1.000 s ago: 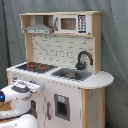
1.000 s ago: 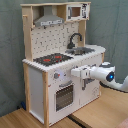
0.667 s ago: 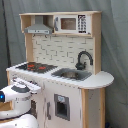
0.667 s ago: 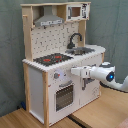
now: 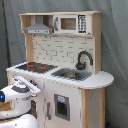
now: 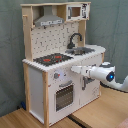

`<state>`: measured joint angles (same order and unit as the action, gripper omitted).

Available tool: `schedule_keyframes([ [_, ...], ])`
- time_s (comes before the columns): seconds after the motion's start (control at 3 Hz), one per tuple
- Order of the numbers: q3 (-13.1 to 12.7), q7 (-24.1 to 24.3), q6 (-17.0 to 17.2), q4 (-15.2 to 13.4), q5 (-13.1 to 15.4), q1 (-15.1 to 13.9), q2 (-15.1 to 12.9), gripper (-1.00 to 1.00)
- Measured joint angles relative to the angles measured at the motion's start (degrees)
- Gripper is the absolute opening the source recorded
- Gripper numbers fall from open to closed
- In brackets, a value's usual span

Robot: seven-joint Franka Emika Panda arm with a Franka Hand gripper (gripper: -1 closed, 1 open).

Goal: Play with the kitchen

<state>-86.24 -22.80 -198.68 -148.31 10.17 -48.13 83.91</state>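
In the second exterior view the kitchen fills the left and middle of the picture, standing on a wooden floor, with its black stovetop at the second exterior view's left end of the counter, the sink and black faucet further right, and the oven door below the stovetop. The white arm reaches in level from the kitchen's right toward its front panel, and the gripper sits close against that front just under the counter edge beside the oven knobs; whether its fingers are spread or pinched I cannot tell. In the first exterior view the arm stands at the kitchen's left, low beside the stovetop end, angled up toward the cabinet front
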Motion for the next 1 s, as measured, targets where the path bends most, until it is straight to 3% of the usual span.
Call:
schedule_keyframes([
  [0.33, -0.2, 4.0, 0.0, 0.1, 0.0, 0.1, 0.0, -1.00],
  [0.67, -0.3, 4.1, 0.0, 0.1, 0.0, 0.1, 0.0, 1.00],
  [1.0, -1.5, -5.9, 0.0, 0.4, 0.1, 0.1, 0.5, 1.00],
])
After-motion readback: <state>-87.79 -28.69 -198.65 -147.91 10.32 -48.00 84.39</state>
